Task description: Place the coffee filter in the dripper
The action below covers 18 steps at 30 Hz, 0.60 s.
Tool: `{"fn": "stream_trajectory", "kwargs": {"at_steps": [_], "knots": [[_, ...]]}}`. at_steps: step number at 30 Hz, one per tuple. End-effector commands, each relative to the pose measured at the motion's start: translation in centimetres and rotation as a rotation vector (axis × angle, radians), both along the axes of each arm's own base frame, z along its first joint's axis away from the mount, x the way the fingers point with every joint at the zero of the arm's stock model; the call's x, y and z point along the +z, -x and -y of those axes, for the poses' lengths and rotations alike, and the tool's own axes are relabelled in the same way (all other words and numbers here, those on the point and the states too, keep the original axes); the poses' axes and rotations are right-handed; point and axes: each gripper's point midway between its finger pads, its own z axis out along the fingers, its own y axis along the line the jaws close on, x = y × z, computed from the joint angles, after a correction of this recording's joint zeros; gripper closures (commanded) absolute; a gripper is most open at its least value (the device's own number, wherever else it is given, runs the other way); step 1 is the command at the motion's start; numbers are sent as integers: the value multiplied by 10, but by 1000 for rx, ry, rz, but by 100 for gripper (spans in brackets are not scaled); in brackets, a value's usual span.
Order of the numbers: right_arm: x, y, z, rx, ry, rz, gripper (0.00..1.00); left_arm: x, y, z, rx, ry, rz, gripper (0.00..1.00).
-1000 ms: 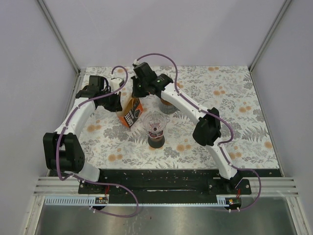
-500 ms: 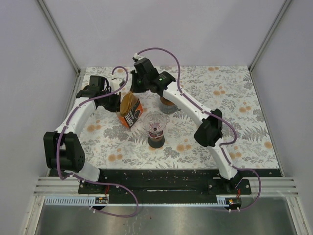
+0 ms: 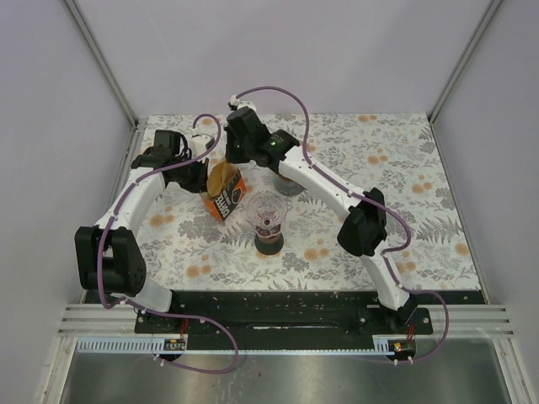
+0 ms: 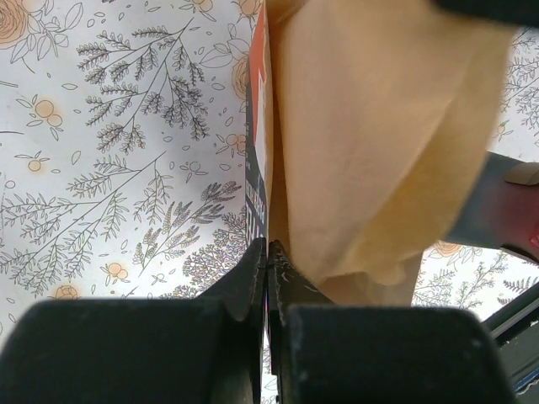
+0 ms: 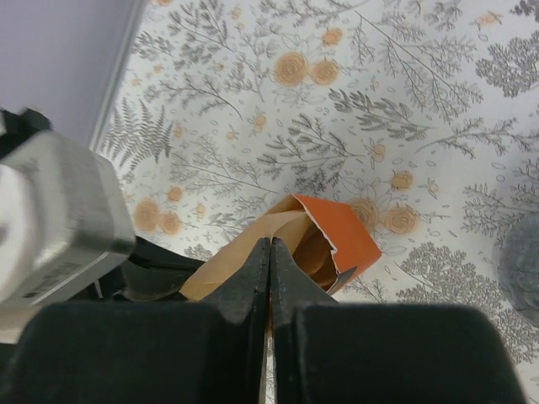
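Dripper (image 3: 269,215) sits at 5 o'clock from my right pincer (image 5: 269,246), pinched on the filter (image 4: 370,143), while left pincer (image 4: 267,252) clamps the box (image 3: 229,200).

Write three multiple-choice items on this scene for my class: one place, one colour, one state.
1. Where does the dripper stand relative to the box?
A. Left of it
B. Right of it
C. Inside it

2. What colour is the box?
A. Green
B. Blue
C. Orange

3. What state is the right gripper in?
A. Shut on a filter
B. Open above the dripper
C. Open, holding nothing

Answers: 1 B, the top view shows it just right of the box. 2 C, both wrist views show orange card. 3 A, its wrist view shows fingers closed on tan paper.
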Motion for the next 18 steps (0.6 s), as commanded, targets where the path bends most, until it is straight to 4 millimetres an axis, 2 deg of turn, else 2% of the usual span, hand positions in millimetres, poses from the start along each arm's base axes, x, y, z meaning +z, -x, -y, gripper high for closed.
{"fn": "stream_trajectory", "kwargs": {"at_steps": [1,4,9,18], "knots": [[23,8,-7,-64,-31,72,100,13,-10,3,-11,-3,75,100],[36,10,-12,-57,-88,82,100,4,-8,0,-26,-22,62,100],[54,7,-1,-81,-79,137,100,-7,-9,-4,-24,-46,54,100],[111,19,17,-74,-136,218,100,-12,-17,-8,-10,-67,60,100]]}}
